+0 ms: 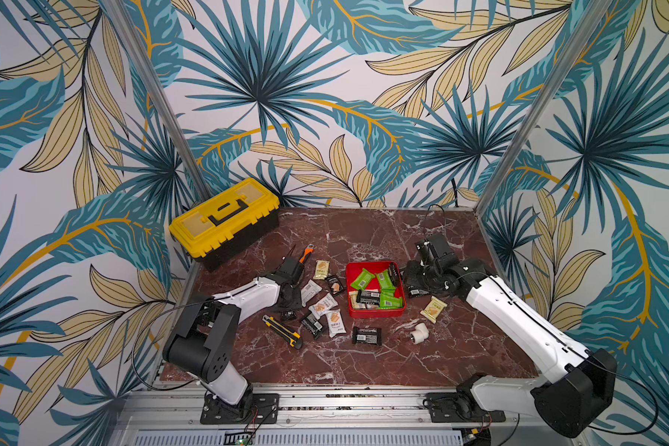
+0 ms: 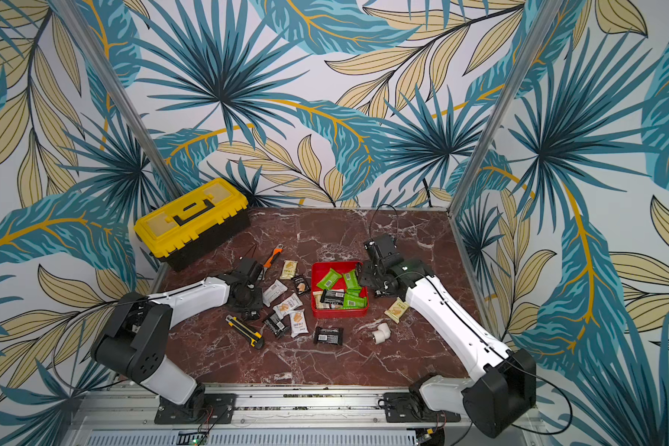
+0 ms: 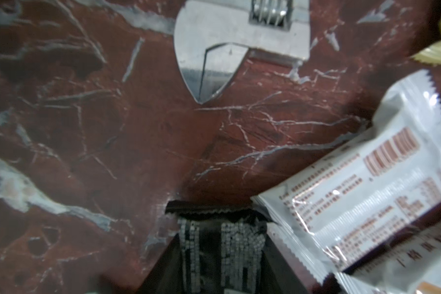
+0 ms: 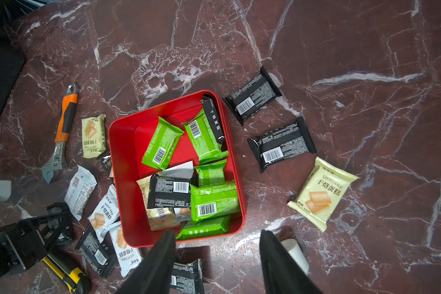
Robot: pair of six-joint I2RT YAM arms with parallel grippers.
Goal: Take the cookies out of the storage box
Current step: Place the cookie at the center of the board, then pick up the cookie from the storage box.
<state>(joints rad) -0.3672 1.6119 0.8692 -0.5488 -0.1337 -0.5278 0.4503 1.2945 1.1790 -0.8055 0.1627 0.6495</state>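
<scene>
Black fingers of the right tool (image 4: pixel 218 264) fill the near edge of the right wrist view. They stand well apart with nothing between them, above the wall of the shallow square red storage box (image 4: pixel 122 178). Taking twelve as the back wall in the top views, that box sits just past the desk's centre toward three o'clock. Inside lie roughly ten cookies, small flat foil packets: bright green packets (image 4: pixel 163 143) uppermost, a black packet (image 4: pixel 169 191) across cream ones. More packets are scattered on the red marble desk (image 1: pixel 364 370) at nine o'clock of the box, and a few at three to five.

The left tool (image 3: pixel 219 239) is low at nine o'clock with a second black packet (image 3: pixel 214 257) between its fingers; whether clamped or slackened, I cannot tell. This looks like a set-down, so it should let go fully and rise straight, clear of the white packet (image 3: pixel 341 203) beside it. For the right tool's pick, I would take the lone green packet, pinch across its narrow width and lift vertically, so the light box is not dragged.
</scene>
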